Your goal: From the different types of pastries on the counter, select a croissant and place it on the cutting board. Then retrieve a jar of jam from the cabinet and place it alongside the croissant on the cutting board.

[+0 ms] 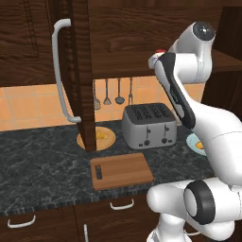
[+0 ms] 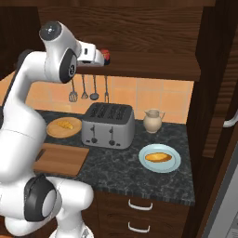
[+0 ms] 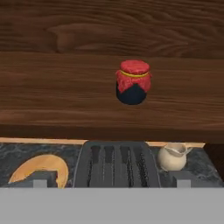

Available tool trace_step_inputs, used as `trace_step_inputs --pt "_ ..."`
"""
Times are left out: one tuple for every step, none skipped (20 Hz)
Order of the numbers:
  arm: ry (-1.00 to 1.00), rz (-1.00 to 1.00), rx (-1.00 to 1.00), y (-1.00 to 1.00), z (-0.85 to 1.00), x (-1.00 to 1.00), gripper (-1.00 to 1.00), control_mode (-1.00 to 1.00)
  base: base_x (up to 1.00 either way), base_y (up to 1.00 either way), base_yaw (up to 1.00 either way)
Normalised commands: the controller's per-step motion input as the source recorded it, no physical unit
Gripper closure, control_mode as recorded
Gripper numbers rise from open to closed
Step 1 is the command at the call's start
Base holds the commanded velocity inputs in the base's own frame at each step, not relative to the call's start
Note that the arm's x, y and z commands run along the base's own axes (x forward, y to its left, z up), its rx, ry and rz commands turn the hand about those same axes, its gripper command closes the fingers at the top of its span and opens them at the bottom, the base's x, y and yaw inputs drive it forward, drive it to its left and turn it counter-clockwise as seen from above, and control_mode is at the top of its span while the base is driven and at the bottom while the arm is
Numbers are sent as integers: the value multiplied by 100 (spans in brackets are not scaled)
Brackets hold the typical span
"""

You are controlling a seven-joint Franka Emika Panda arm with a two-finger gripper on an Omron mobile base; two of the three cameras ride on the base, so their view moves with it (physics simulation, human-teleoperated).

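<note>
One jar of jam (image 3: pixel 133 82) sits on the open cabinet's shelf (image 3: pixel 65 92), dead ahead of the gripper (image 2: pixel 106 56), whose fingers stand apart on either side of the hand view, holding nothing. On the counter (image 1: pixel 38 160) below, the cutting board (image 1: pixel 121 170) lies bare. At its 11 o'clock, the croissant (image 2: pixel 64 125) rests on a round tan dish (image 2: pixel 52 131); an oval pastry (image 2: pixel 159 157) waits on a blue plate (image 2: pixel 159 165) past the toaster (image 2: pixel 108 124). By appearances, neither placement is done.
</note>
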Motion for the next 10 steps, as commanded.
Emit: trace_step_inputs --pt "-46 -7 0 0 20 76 -100 -100 0 0 0" --pt "-44 -8 0 -5 27 64 -100 -100 0 0 0" --pt "-28 -7 6 -11 66 25 -100 -100 0 0 0" --pt "-14 -8 16 -36 69 39 -100 -100 0 0 0" --pt "-10 -5 18 -43 56 33 -100 -100 0 0 0" --pt "0 -1 23 -35 23 0 -100 -100 0 0 0" --pt "0 -1 24 -48 19 0 -100 -100 0 0 0" --pt "3 0 26 -56 23 0 -100 -100 0 0 0" --pt "3 0 23 -44 21 1 -100 -100 0 0 0" --pt "0 0 0 0 0 0 -100 -100 0 0 0"
